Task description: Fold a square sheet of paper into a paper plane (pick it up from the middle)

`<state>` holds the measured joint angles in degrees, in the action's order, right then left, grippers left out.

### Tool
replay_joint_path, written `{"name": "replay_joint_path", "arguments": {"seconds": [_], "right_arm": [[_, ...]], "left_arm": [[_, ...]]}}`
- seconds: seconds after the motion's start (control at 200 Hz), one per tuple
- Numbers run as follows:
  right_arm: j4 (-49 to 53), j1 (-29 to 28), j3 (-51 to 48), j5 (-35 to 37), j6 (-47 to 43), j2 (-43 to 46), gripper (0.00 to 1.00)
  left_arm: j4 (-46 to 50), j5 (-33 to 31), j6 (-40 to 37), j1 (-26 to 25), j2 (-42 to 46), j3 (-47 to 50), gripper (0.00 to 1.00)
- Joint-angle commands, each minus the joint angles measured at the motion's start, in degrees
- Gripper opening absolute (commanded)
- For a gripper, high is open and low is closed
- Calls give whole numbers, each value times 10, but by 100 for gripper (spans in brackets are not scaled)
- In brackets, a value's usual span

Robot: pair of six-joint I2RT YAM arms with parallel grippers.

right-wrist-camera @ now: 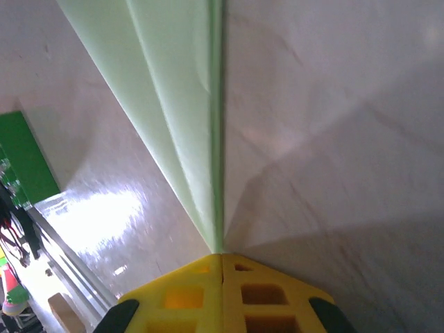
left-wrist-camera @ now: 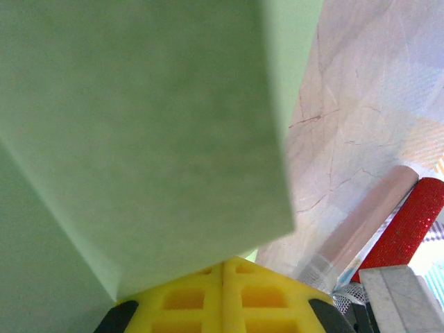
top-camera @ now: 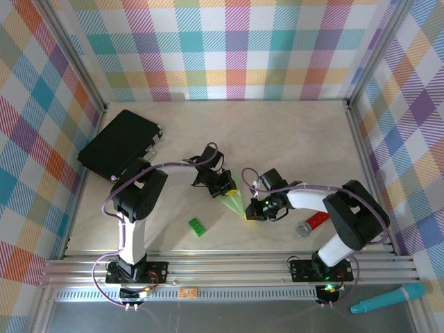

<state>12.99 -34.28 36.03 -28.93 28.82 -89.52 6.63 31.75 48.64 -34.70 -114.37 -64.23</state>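
The pale-green paper plane (top-camera: 234,203), folded into a narrow pointed dart, is held between both grippers just above the table's middle. My left gripper (top-camera: 227,187) is shut on its wide upper end; in the left wrist view the paper (left-wrist-camera: 139,139) spreads from the closed yellow fingertips (left-wrist-camera: 187,295). My right gripper (top-camera: 250,212) is shut on the lower tip; in the right wrist view the centre crease of the plane (right-wrist-camera: 201,118) runs straight up from the closed yellow fingertips (right-wrist-camera: 187,295).
A bright-green toy brick (top-camera: 198,227) lies near the front left of the plane. A red glitter tube (top-camera: 312,224) lies by the right arm. A black case (top-camera: 119,143) sits at the back left, and a teal pen (top-camera: 388,297) lies off the table.
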Motion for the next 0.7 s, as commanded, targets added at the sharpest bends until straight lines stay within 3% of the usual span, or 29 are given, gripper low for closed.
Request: {"name": "replay_joint_path", "arguments": {"seconds": [0.0, 0.2, 0.695], "right_arm": [[107, -6, -18, 17, 23, 7, 5], [76, -6, 46, 34, 43, 41, 7], [35, -6, 137, 60, 48, -90, 5]], "left_arm": [[107, -113, 8, 9, -73, 47, 3], [99, -102, 10, 8, -66, 45, 3], [65, -74, 15, 6, -41, 37, 4]]}}
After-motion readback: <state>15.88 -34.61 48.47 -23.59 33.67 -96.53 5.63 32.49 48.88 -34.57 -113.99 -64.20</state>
